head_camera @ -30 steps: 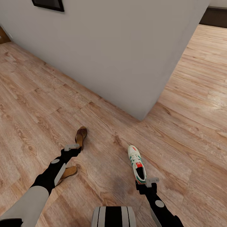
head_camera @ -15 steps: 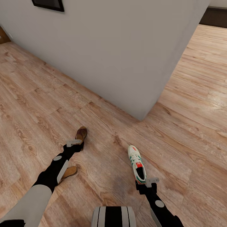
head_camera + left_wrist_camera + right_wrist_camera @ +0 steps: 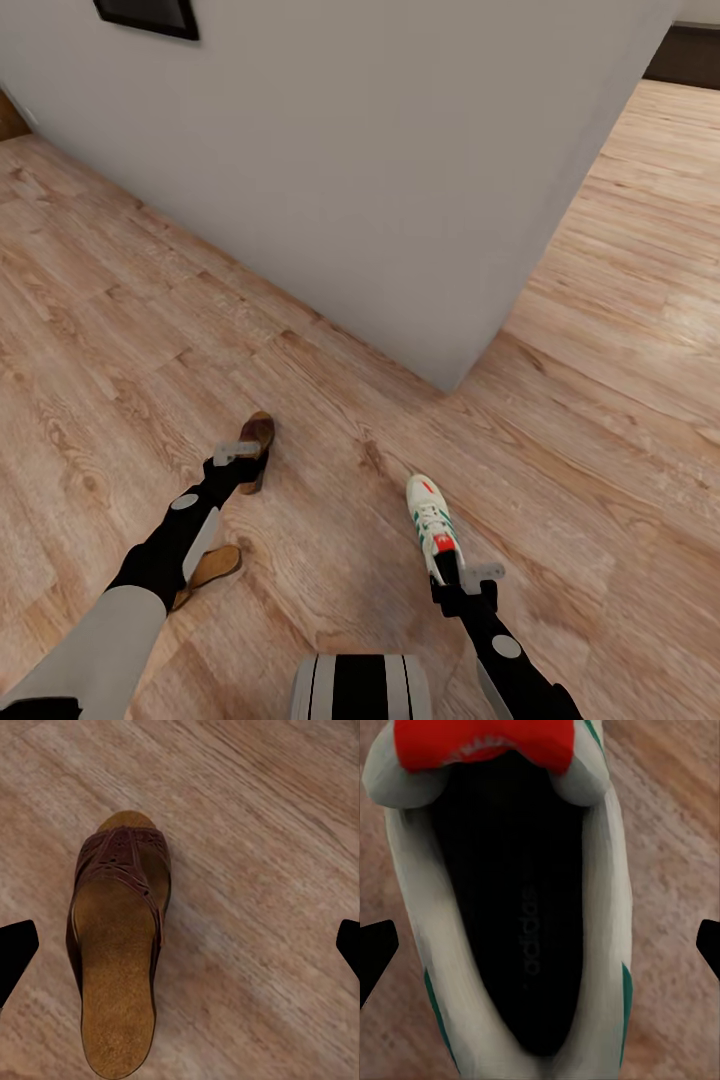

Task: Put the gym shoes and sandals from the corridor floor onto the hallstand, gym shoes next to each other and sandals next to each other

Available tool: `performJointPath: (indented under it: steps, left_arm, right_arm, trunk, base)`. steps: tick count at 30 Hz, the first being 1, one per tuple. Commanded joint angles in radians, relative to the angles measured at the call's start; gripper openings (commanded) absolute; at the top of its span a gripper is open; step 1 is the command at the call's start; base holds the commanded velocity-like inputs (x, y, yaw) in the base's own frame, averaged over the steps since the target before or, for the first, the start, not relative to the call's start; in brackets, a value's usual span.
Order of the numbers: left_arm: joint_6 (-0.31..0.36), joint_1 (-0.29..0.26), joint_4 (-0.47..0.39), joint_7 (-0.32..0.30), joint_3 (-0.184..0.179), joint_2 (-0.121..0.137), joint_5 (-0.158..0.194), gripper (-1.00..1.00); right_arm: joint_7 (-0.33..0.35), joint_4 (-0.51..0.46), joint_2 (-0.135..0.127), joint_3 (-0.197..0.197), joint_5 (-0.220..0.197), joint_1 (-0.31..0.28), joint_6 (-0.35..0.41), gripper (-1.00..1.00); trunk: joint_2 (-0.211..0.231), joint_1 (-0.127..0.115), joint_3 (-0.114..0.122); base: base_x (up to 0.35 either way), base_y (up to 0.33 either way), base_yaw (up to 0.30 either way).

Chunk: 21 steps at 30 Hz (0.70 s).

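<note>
Brown sandal [image 3: 118,945] flat on wood floor [image 3: 620,300], left gripper [image 3: 237,455] above it, fingers spread wide. Second sandal [image 3: 212,568] nearer robot. White sneaker [image 3: 431,522] on floor; right gripper [image 3: 468,582] over its heel, fingers wide apart.

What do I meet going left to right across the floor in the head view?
Nearer sandal beside the left forearm → left gripper → farther sandal just past it → bare corridor floor → gym shoe → right gripper at its heel.
</note>
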Motion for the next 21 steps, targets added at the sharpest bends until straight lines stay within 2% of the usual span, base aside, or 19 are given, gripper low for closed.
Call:
performJointPath:
  steps: [1, 14, 19, 21]
  left_arm:
    - [0.004, 0.0, -0.001, -0.006, 0.002, 0.0, 0.009, 1.0]
    - [0.003, 0.011, -0.018, -0.003, 0.0, 0.002, 0.009, 1.0]
    - [0.004, 0.013, -0.026, -0.003, 0.0, 0.002, 0.009, 1.0]
    - [0.003, 0.014, -0.026, -0.003, 0.0, 0.003, 0.009, 1.0]
  right_arm:
    - [-0.002, 0.001, 0.0, -0.001, 0.009, -0.001, -0.002, 1.0]
    - [-0.002, 0.001, 0.0, -0.001, 0.009, -0.001, -0.002, 1.0]
    - [-0.002, 0.001, 0.0, -0.001, 0.009, -0.001, -0.002, 1.0]
    - [-0.002, 0.001, 0.0, -0.001, 0.009, 0.0, -0.002, 1.0]
  trunk:
    - [0.0, 0.0, -0.001]
    - [0.0, 0.0, -0.001]
    - [-0.001, 0.002, -0.02]
    - [-0.001, 0.002, -0.02]
  base:
    - [0.112, 0.0, 0.0]
    - [0.025, 0.0, 0.0]
    - [0.0, 0.0, 0.0]
    - [0.0, 0.0, 0.0]
